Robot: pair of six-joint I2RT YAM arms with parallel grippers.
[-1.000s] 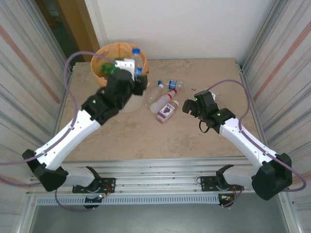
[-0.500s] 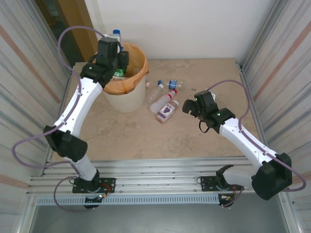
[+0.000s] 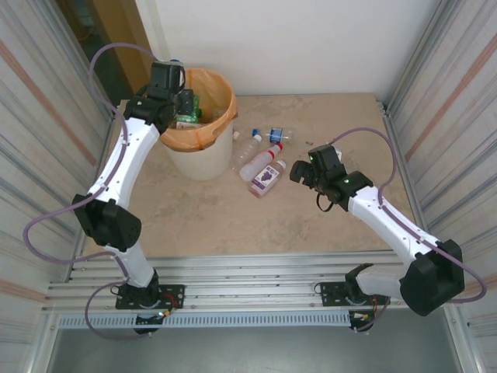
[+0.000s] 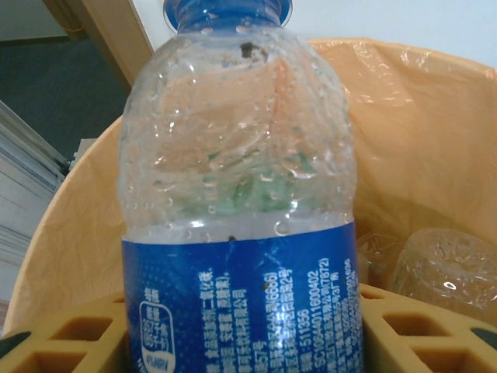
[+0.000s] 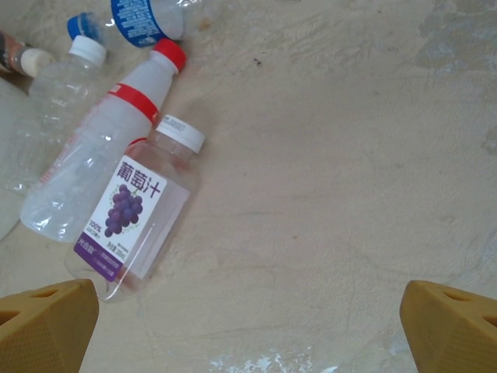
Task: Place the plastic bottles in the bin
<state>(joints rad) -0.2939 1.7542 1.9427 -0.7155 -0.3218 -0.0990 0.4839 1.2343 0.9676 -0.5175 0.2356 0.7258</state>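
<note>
Now left jaws are holding a bottle (image 4: 241, 233) over the bin (image 3: 203, 155), upper left; releasing near the rim may be risking a bounce out. Right jaws are gaping wide.

Between the jaws of the left gripper (image 4: 241, 338), a clear bottle (image 4: 237, 194), blue cap, blue label printed white; beyond it, the bin (image 4: 404, 132) lined orange; ahead of the right gripper (image 5: 248, 322), a purple-grape-labelled bottle (image 5: 144, 225), white cap; a red-capped bottle (image 5: 93, 171); mottled beige table (image 5: 349, 155).

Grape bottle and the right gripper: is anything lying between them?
Nothing does. The right wrist view shows bare table between the open right gripper and the grape bottle.
</note>
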